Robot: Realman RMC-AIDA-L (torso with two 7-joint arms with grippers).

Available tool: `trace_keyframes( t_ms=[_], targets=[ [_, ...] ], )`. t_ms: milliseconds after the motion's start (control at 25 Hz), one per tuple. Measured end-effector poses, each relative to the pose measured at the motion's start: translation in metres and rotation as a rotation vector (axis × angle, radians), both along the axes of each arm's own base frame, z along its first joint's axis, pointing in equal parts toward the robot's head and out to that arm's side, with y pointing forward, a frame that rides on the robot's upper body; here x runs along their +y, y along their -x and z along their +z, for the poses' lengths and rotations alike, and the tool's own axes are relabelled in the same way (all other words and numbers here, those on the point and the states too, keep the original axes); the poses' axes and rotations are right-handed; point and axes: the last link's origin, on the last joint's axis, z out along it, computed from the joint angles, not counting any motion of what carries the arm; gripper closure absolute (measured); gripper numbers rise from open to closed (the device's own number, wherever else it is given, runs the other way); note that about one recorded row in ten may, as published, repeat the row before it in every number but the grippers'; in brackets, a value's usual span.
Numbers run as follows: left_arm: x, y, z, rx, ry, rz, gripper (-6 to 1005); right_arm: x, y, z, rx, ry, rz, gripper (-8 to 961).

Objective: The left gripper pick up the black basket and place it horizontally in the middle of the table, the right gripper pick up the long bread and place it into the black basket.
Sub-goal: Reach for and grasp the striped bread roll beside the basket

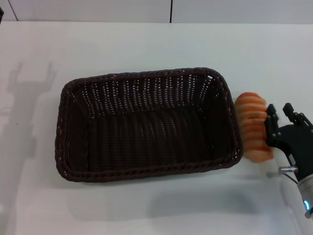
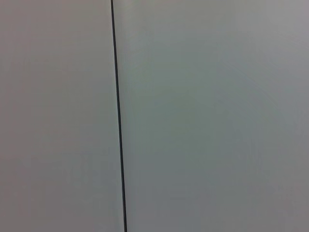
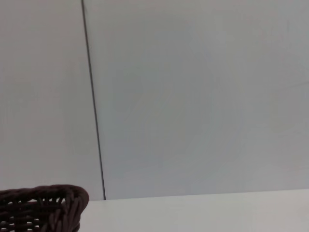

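I have the basket [image 1: 146, 125] lying lengthwise across the middle of the table [image 1: 146, 44], its long axis running left to right in the head view, open side up and nothing in it, so I judge the first half done. The bread [image 1: 253, 126] lies on the table just outside the basket's right short wall, about touching the rim, with its long axis running away from me, roughly parallel to that wall and crosswise to the basket's length. My right gripper [image 1: 279, 113] sits close against the loaf's right flank with its fingers spread apart and nothing between them; one fingertip is at the crust, but I can't tell whether it touches. My left gripper is out of every view; its wrist camera shows only a blank wall, so it looks parked up. The risks as I judge them: the fingers stand beside the loaf, not astride it, so closing here could just shove it against the wicker or roll it. A grasp at one end may let it droop and catch the braided rim on the way over. Carried crosswise it should still fit, but I'd lift well clear of the wall so as not to drag the basket off centre.
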Motion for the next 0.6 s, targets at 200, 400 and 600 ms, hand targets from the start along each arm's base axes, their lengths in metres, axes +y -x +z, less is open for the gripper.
trace_keyframes(
  t_ms=[200,400,600],
  targets=[
    [-0.0001,-0.0002,-0.0006,0.001,0.003,-0.001,203,0.0008,0.0028,-0.0013,-0.006,0.013,0.025,668],
    [0.0001,-0.0023,-0.0033,0.021,0.020,-0.013,203,-0.0041,0.0088,-0.0062,-0.006,0.039,0.063,753],
    [0.0019,-0.0041,-0.0033,0.023,0.020,-0.018,203,-0.0071,0.0093,-0.0095,0.003,0.051,0.055,821]
  ],
)
